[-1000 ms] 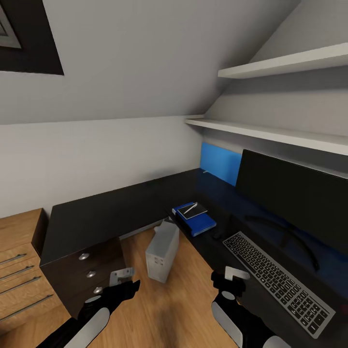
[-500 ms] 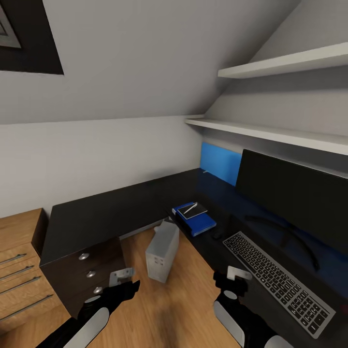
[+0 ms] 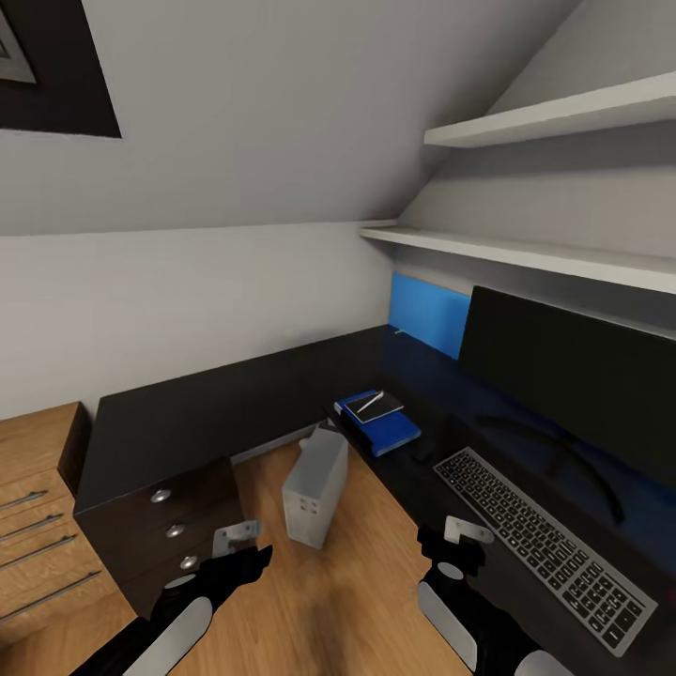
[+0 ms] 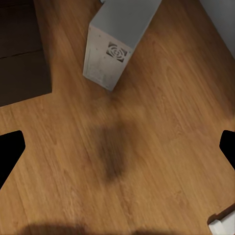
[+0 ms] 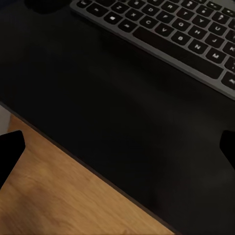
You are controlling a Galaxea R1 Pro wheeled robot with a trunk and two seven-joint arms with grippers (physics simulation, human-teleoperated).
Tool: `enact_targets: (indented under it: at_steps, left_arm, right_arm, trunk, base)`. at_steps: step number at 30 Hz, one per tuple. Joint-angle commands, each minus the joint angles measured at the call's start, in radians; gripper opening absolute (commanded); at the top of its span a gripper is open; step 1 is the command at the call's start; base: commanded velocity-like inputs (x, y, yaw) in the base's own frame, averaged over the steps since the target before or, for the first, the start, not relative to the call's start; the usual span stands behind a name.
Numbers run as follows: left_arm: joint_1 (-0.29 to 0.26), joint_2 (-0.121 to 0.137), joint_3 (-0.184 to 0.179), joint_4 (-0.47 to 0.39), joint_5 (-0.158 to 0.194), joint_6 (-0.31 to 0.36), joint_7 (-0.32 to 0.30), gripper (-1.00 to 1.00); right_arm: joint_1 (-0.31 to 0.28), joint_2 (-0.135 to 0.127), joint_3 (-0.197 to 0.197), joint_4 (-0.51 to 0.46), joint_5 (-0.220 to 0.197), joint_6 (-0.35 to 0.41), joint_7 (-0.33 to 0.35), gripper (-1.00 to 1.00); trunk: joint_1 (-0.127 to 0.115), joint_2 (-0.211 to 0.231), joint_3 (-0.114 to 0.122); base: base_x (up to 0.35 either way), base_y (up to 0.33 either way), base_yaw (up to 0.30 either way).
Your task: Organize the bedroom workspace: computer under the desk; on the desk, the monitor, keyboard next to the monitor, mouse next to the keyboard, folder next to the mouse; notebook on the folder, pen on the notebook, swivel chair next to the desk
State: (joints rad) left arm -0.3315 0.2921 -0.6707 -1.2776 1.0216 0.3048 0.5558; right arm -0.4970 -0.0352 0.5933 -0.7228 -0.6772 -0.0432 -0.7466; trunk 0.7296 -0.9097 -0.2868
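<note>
Keyboard (image 5: 161, 29) lies beyond the right wide-spread jaws.

On the black desk (image 3: 235, 404) the monitor (image 3: 573, 376) stands behind the keyboard (image 3: 540, 545). A blue folder (image 3: 380, 424) carries the notebook (image 3: 377, 407) and pen (image 3: 370, 405). The small dark blob beside it may be the mouse (image 3: 422, 457). The computer (image 3: 314, 486) stands on the floor.

Blue folder (image 3: 380, 424), grey notebook (image 3: 376, 407), black desk (image 3: 225, 404), pale grey computer (image 3: 314, 486).
</note>
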Motion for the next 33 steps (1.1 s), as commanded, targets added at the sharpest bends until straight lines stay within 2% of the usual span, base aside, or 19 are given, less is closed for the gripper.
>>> enact_targets:
  at_steps: [1,4,33]
  left_arm:
    - [-0.001,0.001,-0.003,-0.002,0.006,0.001,0.008,1.00]
    - [-0.001,0.001,-0.003,-0.002,0.006,0.001,0.007,1.00]
    - [-0.001,0.001,-0.006,-0.002,0.006,0.001,0.009,1.00]
  right_arm:
    - [-0.002,-0.002,0.007,-0.001,-0.010,-0.004,-0.007,1.00]
    - [-0.002,-0.002,0.007,-0.001,-0.010,-0.004,-0.007,1.00]
    - [-0.002,-0.001,0.007,-0.001,-0.009,-0.004,-0.006,1.00]
  trunk:
    - [0.004,-0.008,-0.005]
    - [0.016,-0.029,-0.014]
    - [0.016,-0.029,-0.014]
  base:
    - [0.000,0.000,0.000]
    - [0.000,0.000,0.000]
    - [0.000,0.000,0.000]
